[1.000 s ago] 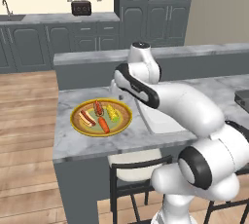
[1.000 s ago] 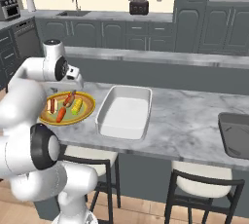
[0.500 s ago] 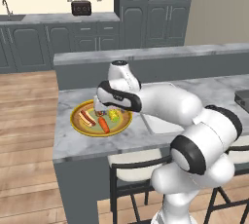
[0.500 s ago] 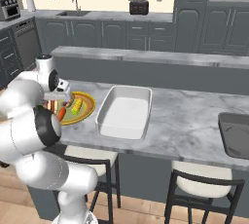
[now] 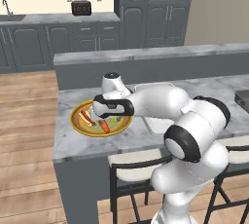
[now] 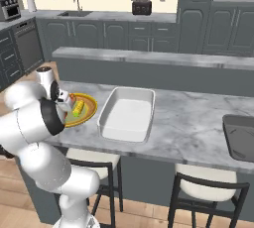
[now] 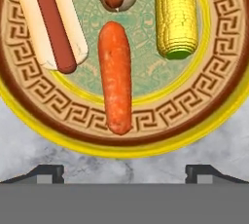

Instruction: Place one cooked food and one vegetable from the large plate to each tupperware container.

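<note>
Plate (image 5: 78, 122) left of centre, my hand (image 5: 108, 119) low over it. Right view: white tupperware (image 6: 126, 114) mid-frame beside it. Hand view: fingers spread wide, nothing held; carrot (image 7: 115, 75) centre, stiff, smooth, liable to roll, so I'd pinch mid-length.

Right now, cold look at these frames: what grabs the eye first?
The large plate with its yellow rim and key-pattern ring, on the marble counter at its left end, holding a carrot, an ear of corn and a hot dog. The open gripper hovers just above it, the carrot lined up between its fingers. Beside the plate, the white tupperware container sits empty.
</note>
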Robot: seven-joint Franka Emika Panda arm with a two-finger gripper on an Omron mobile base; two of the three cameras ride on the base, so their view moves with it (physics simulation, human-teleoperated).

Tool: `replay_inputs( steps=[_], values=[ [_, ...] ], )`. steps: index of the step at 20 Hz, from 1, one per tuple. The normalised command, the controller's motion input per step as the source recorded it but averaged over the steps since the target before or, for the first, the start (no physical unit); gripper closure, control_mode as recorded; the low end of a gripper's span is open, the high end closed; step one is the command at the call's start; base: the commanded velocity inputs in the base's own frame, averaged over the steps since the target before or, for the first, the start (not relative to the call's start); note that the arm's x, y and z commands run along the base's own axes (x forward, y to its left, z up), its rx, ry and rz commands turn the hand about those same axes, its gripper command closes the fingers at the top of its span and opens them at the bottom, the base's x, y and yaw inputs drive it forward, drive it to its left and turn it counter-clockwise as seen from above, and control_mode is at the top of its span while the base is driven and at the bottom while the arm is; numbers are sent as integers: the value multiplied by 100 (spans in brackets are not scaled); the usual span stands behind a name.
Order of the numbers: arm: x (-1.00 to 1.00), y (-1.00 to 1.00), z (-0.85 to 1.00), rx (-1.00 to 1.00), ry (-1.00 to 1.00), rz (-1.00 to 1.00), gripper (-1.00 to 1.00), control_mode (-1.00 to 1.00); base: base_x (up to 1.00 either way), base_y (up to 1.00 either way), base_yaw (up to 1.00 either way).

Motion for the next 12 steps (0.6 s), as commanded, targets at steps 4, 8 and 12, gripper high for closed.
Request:
replay_inputs(
  steps=[4,8,12],
  values=[
    [38,7,-35,0,0,0,-100,-100,0,0,0],
    [23,7,-38,0,0,0,-100,-100,0,0,0],
    [22,4,-42,0,0,0,-100,-100,0,0,0]
  ],
)
